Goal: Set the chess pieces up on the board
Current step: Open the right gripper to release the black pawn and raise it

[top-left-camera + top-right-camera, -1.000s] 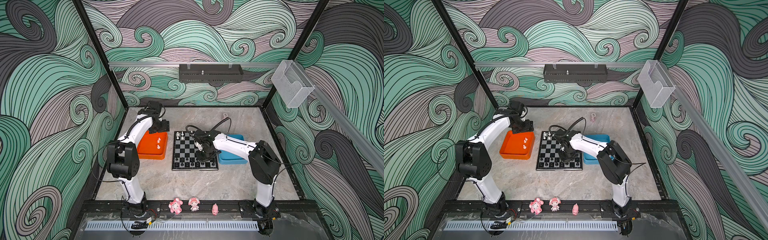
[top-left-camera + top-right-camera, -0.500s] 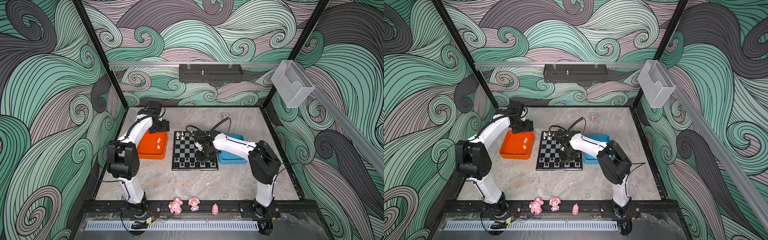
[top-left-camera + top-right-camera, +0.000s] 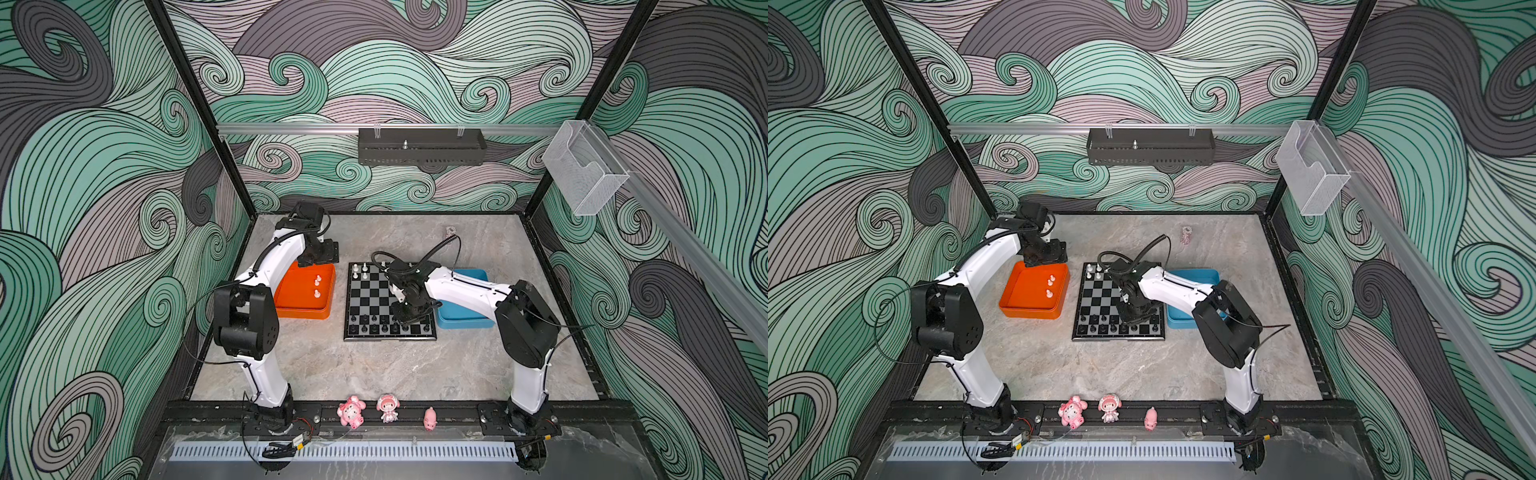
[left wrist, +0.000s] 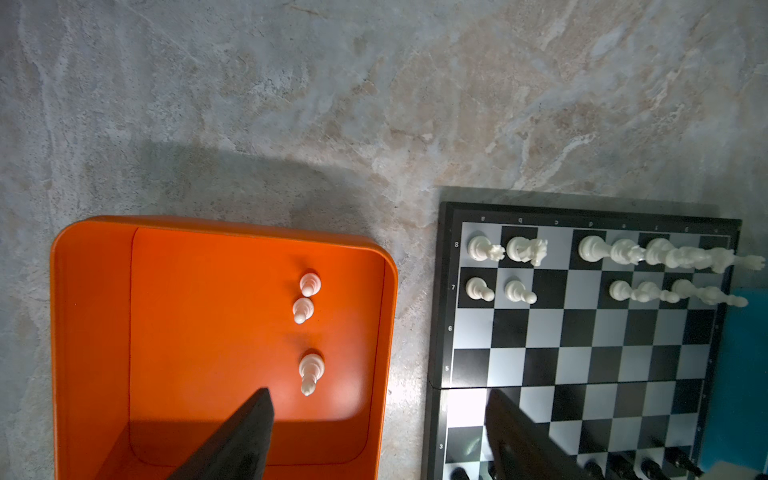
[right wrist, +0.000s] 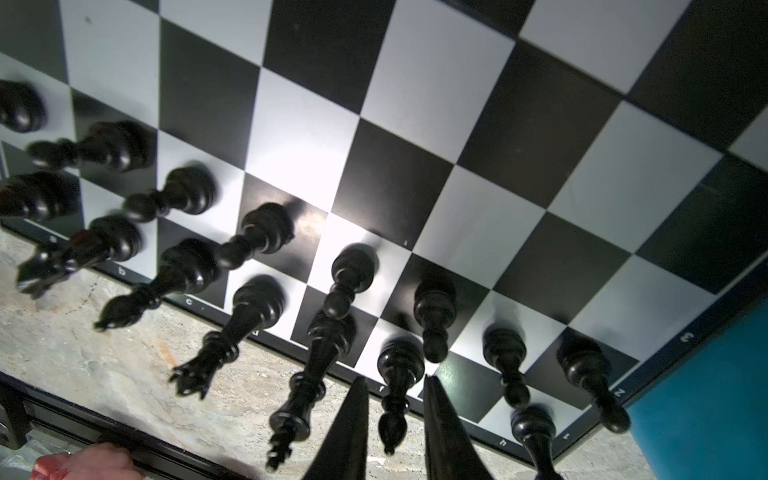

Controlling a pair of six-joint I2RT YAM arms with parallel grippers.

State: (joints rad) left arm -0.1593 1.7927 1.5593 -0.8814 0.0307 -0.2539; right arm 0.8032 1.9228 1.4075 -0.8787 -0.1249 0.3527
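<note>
The step in hand is judged to be the placing of a black bishop (image 5: 400,361) on the back rank of the chessboard (image 5: 478,124). The bishop is seen upright between the fingers of the right gripper (image 5: 395,380), which stand slightly apart with a sliver of gap on each side, not clamped. A straight lift is called for next, since the black king (image 5: 309,382) stands just beside one finger. The fingers of the left gripper (image 4: 377,391) are held wide apart and empty. Just ahead of one finger, in the orange tray (image 4: 91,332), a taller white piece (image 4: 311,370) is left to be placed, and beyond it two white pawns (image 4: 309,284). File letters and rank numbers are printed on the board's rim; no brand can be read.
</note>
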